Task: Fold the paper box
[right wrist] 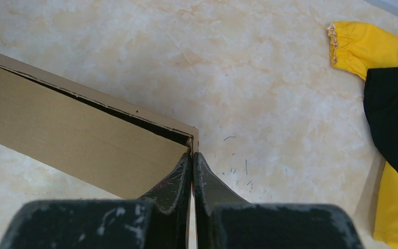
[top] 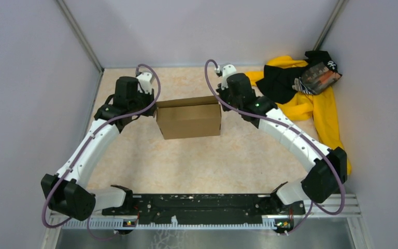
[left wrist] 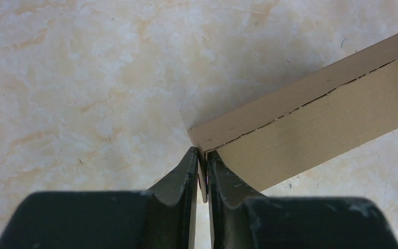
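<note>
The paper box (top: 189, 118), plain brown cardboard, stands in the middle of the table between my two arms. My left gripper (top: 153, 109) is at its left end. In the left wrist view that gripper (left wrist: 202, 151) is shut on a thin cardboard edge at the corner of the paper box (left wrist: 316, 119). My right gripper (top: 222, 99) is at the box's right end. In the right wrist view its jaws (right wrist: 192, 154) are shut, tips against the corner of the paper box (right wrist: 72, 135), and I see a thin cardboard edge between them.
A yellow-and-black clothing pile (top: 300, 93) lies at the back right, near my right arm, with a yellow sleeve (right wrist: 365, 44) showing in the right wrist view. Grey walls enclose the table on three sides. A metal rail (top: 202, 207) carries the arm bases.
</note>
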### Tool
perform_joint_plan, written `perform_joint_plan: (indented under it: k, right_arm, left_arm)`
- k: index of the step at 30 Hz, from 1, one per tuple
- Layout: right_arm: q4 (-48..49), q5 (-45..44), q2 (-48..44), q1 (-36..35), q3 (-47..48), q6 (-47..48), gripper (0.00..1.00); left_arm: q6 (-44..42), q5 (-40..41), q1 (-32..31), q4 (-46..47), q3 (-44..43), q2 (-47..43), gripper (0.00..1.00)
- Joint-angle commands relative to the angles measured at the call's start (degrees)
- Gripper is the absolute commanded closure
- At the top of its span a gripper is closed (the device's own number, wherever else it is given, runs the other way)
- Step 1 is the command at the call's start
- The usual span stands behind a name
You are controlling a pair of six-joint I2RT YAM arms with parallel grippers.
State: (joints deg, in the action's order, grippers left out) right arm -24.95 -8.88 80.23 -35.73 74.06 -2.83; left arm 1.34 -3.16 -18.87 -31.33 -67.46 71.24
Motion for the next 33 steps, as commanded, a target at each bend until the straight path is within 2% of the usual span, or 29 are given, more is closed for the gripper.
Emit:
perform_joint_plan:
  k: [1, 33]
  right_arm:
    - [-0.63, 0.27, 0.88, 0.22, 4.90, -1.83, 1.00]
    - [-13.85, 1.18, 8.90, -0.44, 18.19, -9.13, 1.00]
  left_arm:
    - [1.82, -2.69, 0.24, -0.92, -2.05, 0.78, 0.83]
    - [5.86, -4.46, 0.21, -1.55, -3.89, 2.82, 0.85]
